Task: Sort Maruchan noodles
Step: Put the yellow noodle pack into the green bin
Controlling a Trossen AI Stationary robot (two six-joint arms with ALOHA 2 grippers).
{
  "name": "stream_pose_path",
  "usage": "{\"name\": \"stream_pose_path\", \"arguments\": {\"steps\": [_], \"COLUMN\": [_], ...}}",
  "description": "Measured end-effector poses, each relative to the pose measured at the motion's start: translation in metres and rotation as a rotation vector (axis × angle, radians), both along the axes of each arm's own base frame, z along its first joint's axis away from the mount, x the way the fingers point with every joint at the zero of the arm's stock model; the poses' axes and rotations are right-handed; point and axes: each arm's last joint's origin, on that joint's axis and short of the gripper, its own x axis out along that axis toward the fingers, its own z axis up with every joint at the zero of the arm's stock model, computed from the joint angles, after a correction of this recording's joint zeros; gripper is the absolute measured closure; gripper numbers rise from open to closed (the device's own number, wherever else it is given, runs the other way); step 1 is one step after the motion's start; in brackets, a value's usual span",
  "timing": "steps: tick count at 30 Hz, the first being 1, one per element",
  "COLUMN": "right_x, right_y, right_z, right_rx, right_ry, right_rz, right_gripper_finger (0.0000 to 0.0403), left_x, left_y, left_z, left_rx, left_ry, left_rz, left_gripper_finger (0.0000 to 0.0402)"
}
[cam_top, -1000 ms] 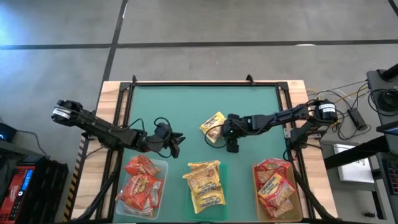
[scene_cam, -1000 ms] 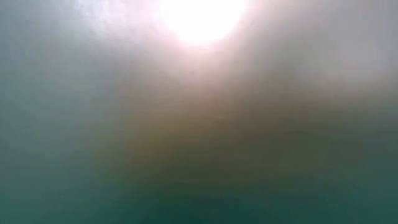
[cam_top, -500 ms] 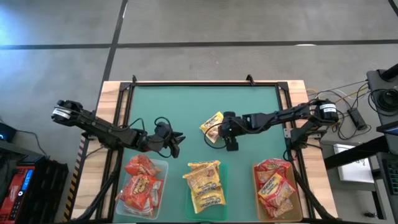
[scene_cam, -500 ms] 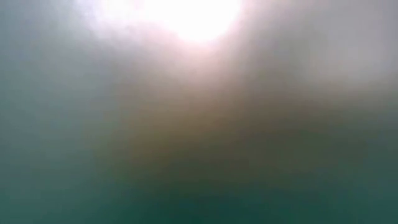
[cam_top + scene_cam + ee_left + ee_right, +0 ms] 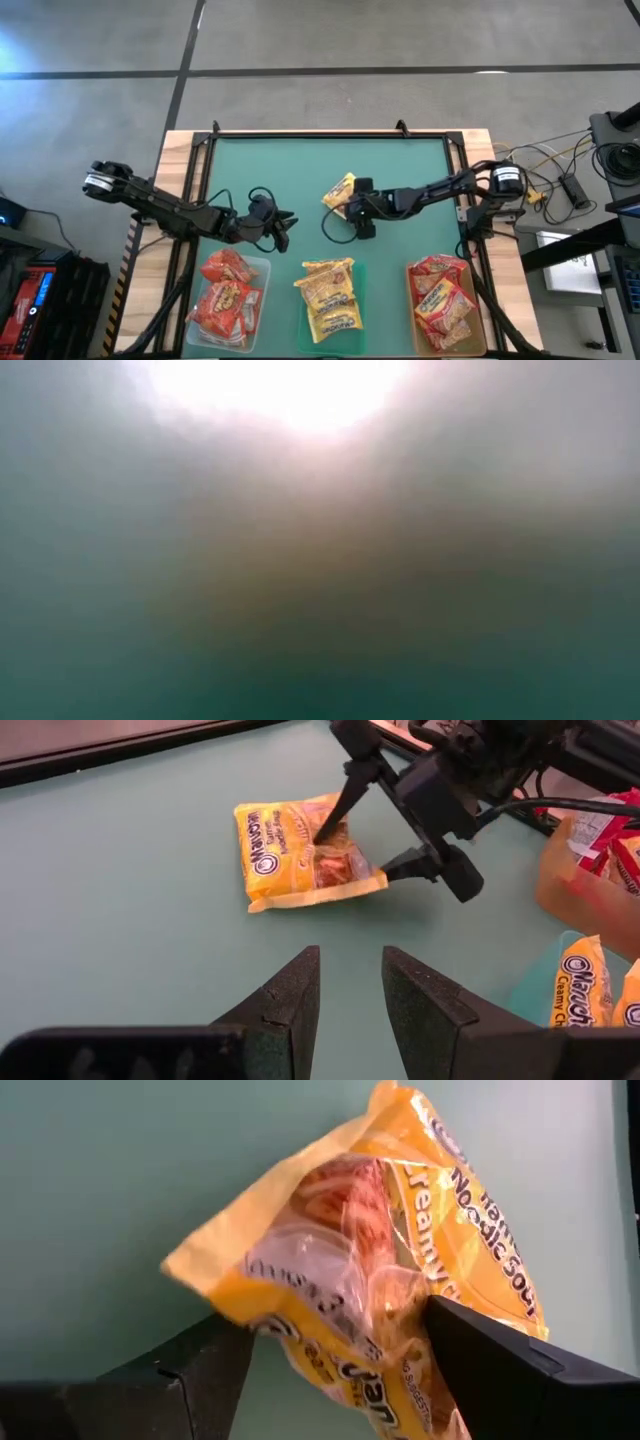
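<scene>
One more to sort, by the look of it: a yellow packet (image 5: 340, 190). Lies on the mat just beyond the middle tray (image 5: 358, 300), outside it. Is straddled there by the right gripper (image 5: 352, 207), fingers spread wide on either side, released and not clamped on it. Belongs most likely in the middle tray, with the other yellow packets (image 5: 328, 295). Left of the middle tray, already sorted: red packets (image 5: 225, 295) in their own tray. Right of it, likewise: red-orange packets (image 5: 445, 300). Beyond the middle tray and to its left, waiting: the left gripper (image 5: 283, 226), fingers a little apart, holding nothing.
</scene>
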Motion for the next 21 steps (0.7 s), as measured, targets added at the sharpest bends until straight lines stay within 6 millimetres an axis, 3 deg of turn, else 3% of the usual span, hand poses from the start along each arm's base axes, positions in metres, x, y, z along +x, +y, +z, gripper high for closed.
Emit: {"name": "stream_pose_path", "arguments": {"steps": [9, 16, 21], "right_x": [0.007, 0.007, 0.003], "right_y": [-0.003, -0.003, -0.002], "right_z": [-0.012, -0.010, 0.001], "right_rx": [0.021, 0.017, 0.045], "right_ry": [-0.034, -0.041, -0.067], "right_rz": [-0.052, -0.055, -0.054], "right_gripper_finger": [0.0162, 0.0260, 0.0340], "left_x": [0.000, 0.001, 0.001], "left_y": [0.003, 0.004, 0.004], "left_z": [0.000, 0.000, 0.000], "left_rx": [0.003, 0.003, 0.002], "left_ry": [0.000, 0.000, -0.001], "left_rz": [0.010, 0.014, 0.015], "left_gripper_finger": [0.0308, 0.0308, 0.0308]}}
